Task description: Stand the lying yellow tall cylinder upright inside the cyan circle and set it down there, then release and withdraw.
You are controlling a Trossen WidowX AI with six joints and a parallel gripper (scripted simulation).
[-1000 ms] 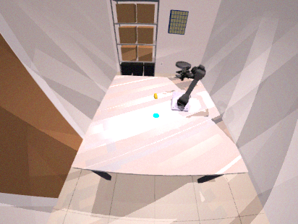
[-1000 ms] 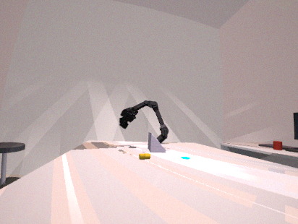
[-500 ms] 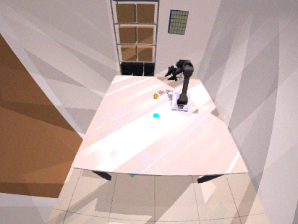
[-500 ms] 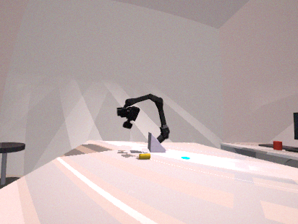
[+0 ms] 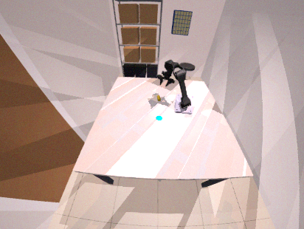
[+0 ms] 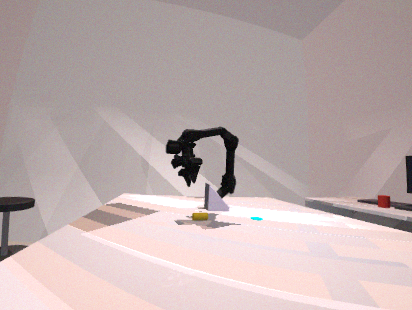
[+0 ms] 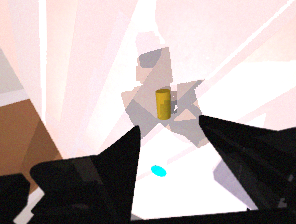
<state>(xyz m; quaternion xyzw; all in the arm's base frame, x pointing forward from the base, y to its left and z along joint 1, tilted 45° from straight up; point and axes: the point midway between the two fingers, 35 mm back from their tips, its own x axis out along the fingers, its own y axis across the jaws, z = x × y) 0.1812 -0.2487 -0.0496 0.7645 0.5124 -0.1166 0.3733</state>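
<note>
Yellow cylinder lies on its side on the surface, near the cyan circle. The pincer hangs above it, parted and gripping nothing.

Yellow cylinder lying beside cyan circle

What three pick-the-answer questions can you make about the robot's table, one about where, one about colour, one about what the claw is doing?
1. Where is the yellow tall cylinder?
A. inside the circle
B. on the table, apart from the circle
C. in the claw

2. What colour is the circle?
A. red
B. green
C. cyan

3. What is the gripper doing?
A. hanging open above the table, holding nothing
B. squeezing the cylinder
C. resting flat on the table

Answers: 1 B, it lies beside the circle. 2 C, a bright cyan spot. 3 A, its fingers are spread, nothing between.
</note>
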